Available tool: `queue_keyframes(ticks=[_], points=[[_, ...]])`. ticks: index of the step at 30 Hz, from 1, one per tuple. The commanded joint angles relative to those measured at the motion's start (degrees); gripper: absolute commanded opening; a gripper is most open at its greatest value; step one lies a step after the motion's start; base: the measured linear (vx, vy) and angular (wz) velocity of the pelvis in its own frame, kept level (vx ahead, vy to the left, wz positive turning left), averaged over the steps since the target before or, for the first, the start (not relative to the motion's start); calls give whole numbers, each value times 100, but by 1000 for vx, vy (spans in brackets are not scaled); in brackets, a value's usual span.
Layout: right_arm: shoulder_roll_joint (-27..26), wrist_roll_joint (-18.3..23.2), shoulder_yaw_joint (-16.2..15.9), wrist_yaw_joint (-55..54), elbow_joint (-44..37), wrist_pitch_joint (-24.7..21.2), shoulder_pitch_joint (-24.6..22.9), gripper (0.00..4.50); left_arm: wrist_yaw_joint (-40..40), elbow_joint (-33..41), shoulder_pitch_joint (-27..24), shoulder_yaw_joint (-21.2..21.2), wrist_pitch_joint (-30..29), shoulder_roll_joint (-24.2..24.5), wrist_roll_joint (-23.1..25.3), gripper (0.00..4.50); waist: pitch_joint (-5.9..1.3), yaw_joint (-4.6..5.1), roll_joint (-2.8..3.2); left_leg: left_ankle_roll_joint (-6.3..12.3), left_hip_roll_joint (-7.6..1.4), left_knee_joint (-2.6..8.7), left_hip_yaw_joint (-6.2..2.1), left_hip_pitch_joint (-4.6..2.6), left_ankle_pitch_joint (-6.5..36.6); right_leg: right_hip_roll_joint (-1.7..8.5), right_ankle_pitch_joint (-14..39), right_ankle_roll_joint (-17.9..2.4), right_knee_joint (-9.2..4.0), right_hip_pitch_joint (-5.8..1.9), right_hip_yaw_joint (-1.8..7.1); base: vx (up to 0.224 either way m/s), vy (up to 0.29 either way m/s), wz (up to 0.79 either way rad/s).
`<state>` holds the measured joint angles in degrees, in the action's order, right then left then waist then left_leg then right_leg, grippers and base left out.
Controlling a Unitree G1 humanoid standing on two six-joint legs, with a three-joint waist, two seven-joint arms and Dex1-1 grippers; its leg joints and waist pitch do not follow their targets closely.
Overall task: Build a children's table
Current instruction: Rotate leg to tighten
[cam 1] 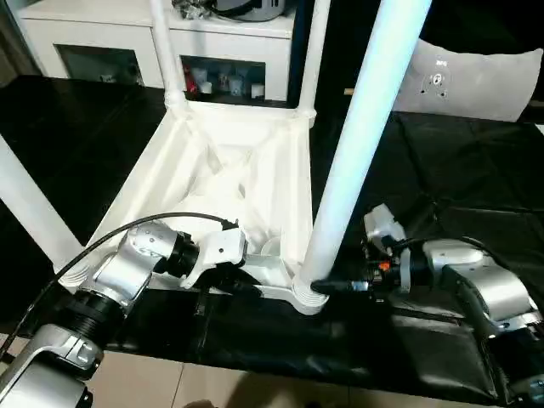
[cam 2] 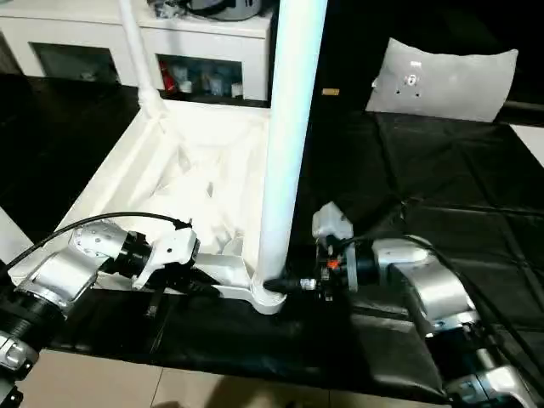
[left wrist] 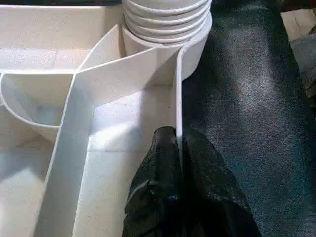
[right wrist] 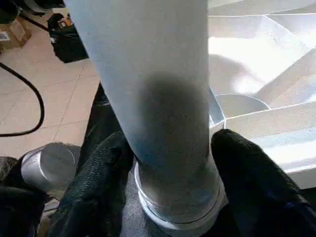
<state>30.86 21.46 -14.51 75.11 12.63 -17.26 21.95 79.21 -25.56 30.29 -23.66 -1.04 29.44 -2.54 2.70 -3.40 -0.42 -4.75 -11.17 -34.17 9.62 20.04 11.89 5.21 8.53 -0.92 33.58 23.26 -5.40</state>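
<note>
The white table top [cam 1: 204, 183] lies upside down on a black mat, ribbed underside up. Legs stand in its corner sockets: far left leg [cam 1: 167, 51], far right leg [cam 1: 311, 51], near left leg [cam 1: 25, 204] and near right leg [cam 1: 365, 127]. My left gripper [left wrist: 177, 136] is shut on the top's near rim wall [left wrist: 178, 89], one black finger on each side of it, close to the near right socket [left wrist: 168, 24]. My right gripper [right wrist: 170, 148] clasps the base of the near right leg [right wrist: 153, 74] just above the socket, a finger [right wrist: 247, 173] pressed against each side.
A white cabinet with shelves [cam 1: 229, 34] stands behind the table. A pale cushion-like object [cam 1: 476, 81] lies at the back right of the black mat [cam 1: 442, 153]. Light tiled floor [cam 1: 170, 382] begins at the mat's near edge. A black cable [cam 1: 110, 238] loops over my left forearm.
</note>
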Motion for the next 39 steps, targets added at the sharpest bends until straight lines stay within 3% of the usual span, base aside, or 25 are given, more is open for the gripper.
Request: queue_keyframes(ticks=[1,7,11,14,16,18,19,20,22,23,24,25,26,27,28,29,30,31,32,33,34,35,36,38,39], points=[[-33,-68,-57,134,85,77,124,250,146,43,85,-17,-65,8,-21,0,-336,-36,-24,312,-200,417,-12,21,998,327,1773,-1184,-338,-331,280,0,0,0],[-138,51,-108,245,82,-127,110,204,84,221,-36,80,-400,23,-123,0,-318,-34,-37,307,-207,432,-16,15,1017,327,1876,-1167,-347,-323,279,0,0,0],[-270,243,-101,60,-326,-479,-221,198,-274,490,-196,198,-833,-41,-151,0,-291,-34,-9,298,-206,441,-17,23,1046,323,1917,-1140,-364,-314,287,0,0,0],[-565,188,-111,-434,-541,-461,-457,198,-727,642,-283,320,-1163,-225,-149,0,-284,-25,-6,256,-209,453,-24,25,1074,321,1852,-1131,-359,-309,292,0,0,0],[-873,13,-138,-994,-614,-408,-581,198,-1071,772,-320,404,-1449,-406,-150,0,-238,11,-6,203,-191,480,-27,25,1322,317,2260,-1016,-415,-295,281,0,0,0],[-1119,-146,-149,-1449,-584,-414,-621,198,-1340,835,-328,451,-1573,-542,-84,0,-189,87,-21,110,-134,484,-64,12,1723,321,3296,-631,-536,-275,219,0,0,0],[-1358,-286,-151,-1880,-557,-481,-639,198,-1617,877,-326,480,-1697,-678,3,0,-153,113,-12,89,-131,491,-75,9,1815,321,3519,-529,-567,-249,213,0,0,0],[-1593,-403,-149,-2278,-531,-533,-658,198,-1904,887,-314,522,-1797,-829,73,0,-107,181,-12,35,-106,481,-95,7,1997,313,3979,-309,-646,-214,167,-52,7,-9],[-2116,-552,-138,-3009,-513,-719,-703,195,-2461,946,-292,596,-2097,-1196,160,0,-55,308,15,-43,-54,446,-161,-57,2404,307,4661,116,-846,-189,-37,-54,15,-13],[-2279,-620,-134,-3244,-481,-739,-704,195,-2612,951,-285,613,-2169,-1313,179,0,-39,345,47,-54,-58,441,-179,-79,2543,301,4695,169,-892,-186,-97,0,0,0],[-2497,-681,-115,-3543,-433,-778,-707,195,-2774,977,-289,629,-2303,-1451,197,0,-40,440,69,-13,-72,447,-232,-96,2746,312,4483,213,-962,-261,-228,-41,51,-12],[-2697,-743,-87,-3836,-361,-800,-692,195,-2974,959,-279,660,-2349,-1578,238,0,16,489,138,0,-132,515,-274,-111,3067,273,4393,219,-990,-284,-317,-41,51,-12],[-2697,-743,-87,-3836,-361,-800,-692,195,-2974,959,-279,660,-2349,-1578,238,0,59,582,242,-12,-303,716,-397,-29,3829,222,3725,169,-802,-487,-417,-62,58,-11],[-2880,-832,-54,-4146,-274,-798,-663,195,-3147,931,-260,689,-2378,-1686,275,0,95,276,401,-141,-574,1230,-384,419,4997,116,1813,-204,520,-869,-157,-84,31,3],[-3100,-917,-12,-4507,-163,-807,-615,195,-3310,911,-231,692,-2434,-1795,329,0,126,223,308,-5,-601,1290,-265,335,5075,79,1156,-217,547,-702,-37,-84,31,3],[-3295,-971,23,-4804,-63,-829,-565,195,-3433,895,-203,678,-2488,-1884,379,0,96,226,37,-4,-345,978,-199,-87,4365,189,2627,-7,311,-376,426,-17,-68,19],[-3402,-1031,40,-4991,-14,-838,-525,195,-3479,881,-181,667,-2503,-1924,403,0,235,223,-178,-146,198,-296,-161,-643,2261,713,6770,297,-1052,397,358,50,-85,-5],[-3625,-1081,100,-5297,67,-840,-456,195,-3552,850,-133,639,-2516,-1989,455,0,156,252,-87,-29,236,-395,-274,-447,1257,900,7037,142,-1013,207,508,50,-85,-5],[-3761,-1137,141,-5468,64,-839,-441,195,-3614,848,-104,617,-2520,-2021,535,0,134,258,-115,-61,87,74,-425,174,692,856,6123,49,-673,-402,336,85,25,-53],[-3767,-1149,143,-5480,58,-827,-442,195,-3612,849,-101,612,-2521,-2020,544,0,109,278,31,-229,7,495,-486,320,1270,451,4670,-67,-473,-487,158,74,70,-51],[-3795,-1273,164,-5579,-48,-654,-491,251,-3581,883,-86,560,-2568,-1989,637,0,67,313,81,-272,-24,551,-528,308,1552,361,3895,-184,-394,-491,158,74,70,-51],[-3795,-1273,164,-5579,-48,-654,-491,265,-3581,883,-86,560,-2568,-1989,637,0,58,318,123,-228,-67,572,-484,122,1856,321,2888,-499,-397,-340,243,0,0,0],[-3733,-1273,241,-5568,-159,-537,-563,265,-3541,904,-92,536,-2573,-1913,690,0,18,328,112,-85,-66,579,-427,89,1784,322,2486,-727,-387,-363,305,0,0,0],[-3532,-1112,461,-5325,-437,-335,-734,286,-3373,971,-118,515,-2595,-1701,712,0,29,313,78,35,-109,626,-384,128,1594,323,2320,-808,-411,-401,302,0,0,0],[-3359,-1149,503,-5224,-518,-260,-779,286,-3323,976,-124,568,-2563,-1620,732,0,9,306,42,54,-119,625,-364,115,1666,317,2288,-831,-407,-398,312,0,0,0]])
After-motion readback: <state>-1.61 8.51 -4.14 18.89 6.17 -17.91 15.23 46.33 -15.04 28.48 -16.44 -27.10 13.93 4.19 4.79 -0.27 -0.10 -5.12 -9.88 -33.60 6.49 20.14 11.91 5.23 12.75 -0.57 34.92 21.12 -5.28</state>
